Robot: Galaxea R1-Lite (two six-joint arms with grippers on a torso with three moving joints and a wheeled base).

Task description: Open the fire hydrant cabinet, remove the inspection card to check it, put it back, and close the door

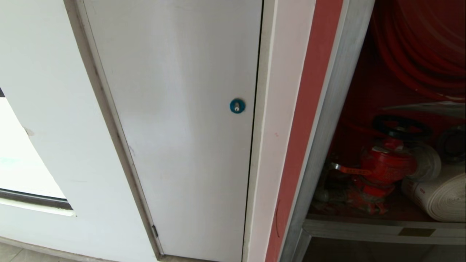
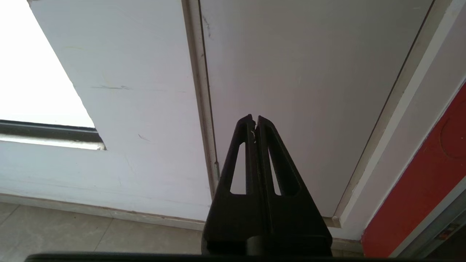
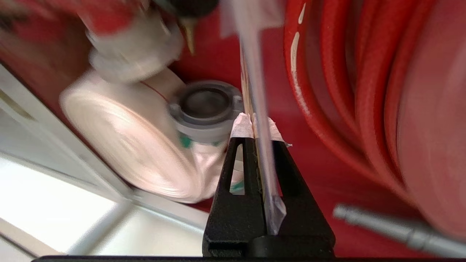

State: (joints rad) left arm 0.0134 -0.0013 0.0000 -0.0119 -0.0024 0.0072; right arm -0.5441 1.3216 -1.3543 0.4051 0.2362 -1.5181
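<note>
Card [image 3: 255,72] is clamped edge-on in right gripper [image 3: 256,125], inside cabinet [image 1: 327,120] btwn coupling [image 3: 205,105] and red hose [image 3: 364,91]. Grip should be kept firm, card drawn out slowly, clear of the hose. Left gripper [image 2: 254,118] sits closed, empty, by white door [image 2: 309,72].
</note>
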